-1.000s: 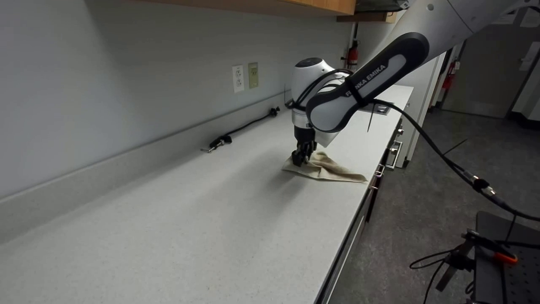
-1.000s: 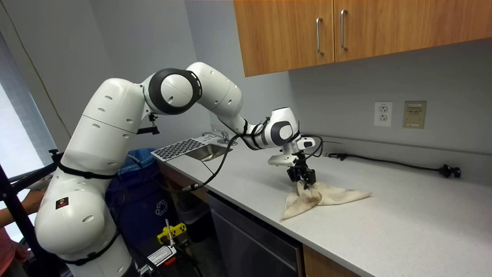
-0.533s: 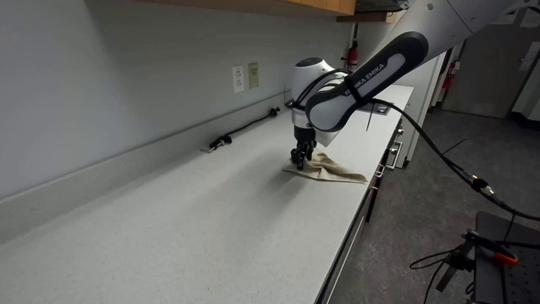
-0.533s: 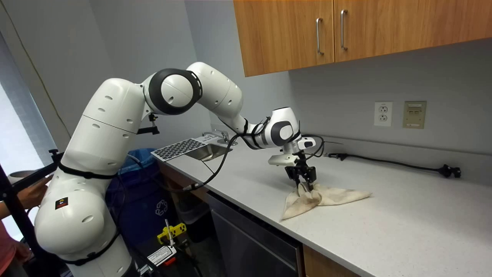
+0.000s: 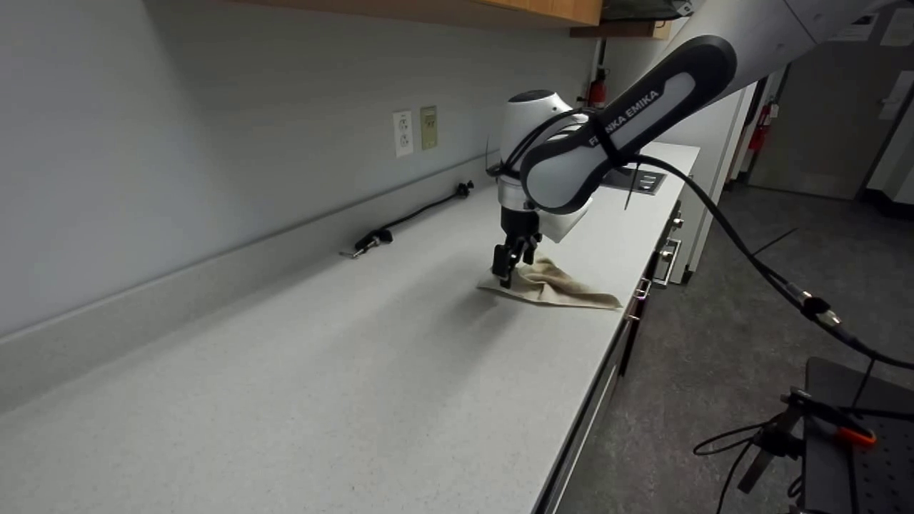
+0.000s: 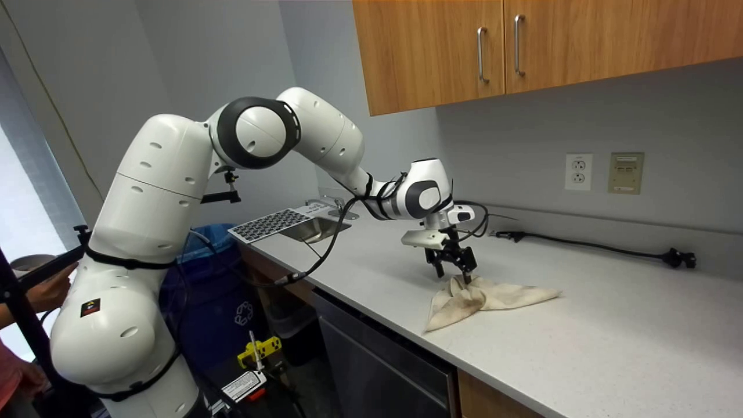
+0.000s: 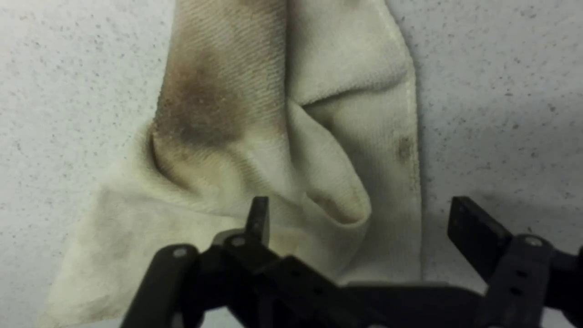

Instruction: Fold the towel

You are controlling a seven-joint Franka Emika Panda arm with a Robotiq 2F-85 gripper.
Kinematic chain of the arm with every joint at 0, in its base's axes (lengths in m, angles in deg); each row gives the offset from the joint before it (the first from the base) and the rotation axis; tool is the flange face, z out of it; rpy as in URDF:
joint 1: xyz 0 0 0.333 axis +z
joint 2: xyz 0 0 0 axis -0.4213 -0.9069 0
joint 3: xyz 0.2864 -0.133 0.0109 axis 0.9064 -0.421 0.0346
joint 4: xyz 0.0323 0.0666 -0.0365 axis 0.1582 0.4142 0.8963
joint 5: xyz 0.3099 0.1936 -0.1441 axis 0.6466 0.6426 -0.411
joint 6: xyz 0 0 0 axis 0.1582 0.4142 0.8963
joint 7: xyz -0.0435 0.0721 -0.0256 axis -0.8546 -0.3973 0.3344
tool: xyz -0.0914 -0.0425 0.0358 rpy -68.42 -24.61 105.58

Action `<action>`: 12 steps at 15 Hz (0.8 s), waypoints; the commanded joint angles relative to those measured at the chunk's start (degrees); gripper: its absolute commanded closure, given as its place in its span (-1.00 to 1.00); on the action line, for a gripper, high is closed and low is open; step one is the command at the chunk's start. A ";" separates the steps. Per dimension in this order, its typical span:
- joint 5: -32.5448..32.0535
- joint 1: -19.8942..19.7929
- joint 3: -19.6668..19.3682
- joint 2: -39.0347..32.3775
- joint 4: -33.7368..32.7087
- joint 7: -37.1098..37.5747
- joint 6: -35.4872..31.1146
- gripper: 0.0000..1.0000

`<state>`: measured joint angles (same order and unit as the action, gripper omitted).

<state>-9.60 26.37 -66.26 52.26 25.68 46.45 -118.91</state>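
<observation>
End effector [image 7: 357,218] pointing down at the towel [image 7: 259,150], its two fingers spread wide, the cloth lying loose beneath. In the wrist view one finger [image 7: 258,223] comes over the towel, and the second stands past the stitched edge, over the speckled bench [image 7: 501,136]. In both exterior views the tip of one finger overlaps the cloth (whether it touches, I cannot tell).

The towel lies on the bench close to the front, one corner reaching almost to the edge. It is cream, rumpled and partly turned over on itself: a strip with a dark brown stain runs along it, and beside that strip a small fold makes a loop. A smaller dark spot sits near the stitched edge, and another corner spreads out flatter.

The white arm [image 6: 261,134] reaches over the bench, a black cable [image 5: 816,307] hanging off it. At the back, near the wall [image 6: 505,157], lies a thin black rod [image 6: 592,247] with thicker ends, below an outlet [image 6: 579,172] and a beige plate [image 6: 626,173]. Wooden cupboards [image 6: 432,58] hang higher up. Farther along the bench are a sink [image 6: 319,230] and a tap [image 6: 339,206], with a blue bin [image 6: 215,313] below.
</observation>
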 commanded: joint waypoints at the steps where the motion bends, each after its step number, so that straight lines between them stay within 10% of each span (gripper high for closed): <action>1: 4.91 -2.79 3.35 1.04 0.71 -5.39 0.74 -1.00; 12: 12.51 -5.52 6.76 -3.47 -5.48 -10.52 3.55 -1.00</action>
<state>-0.46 22.50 -62.16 50.41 23.39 39.34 -118.31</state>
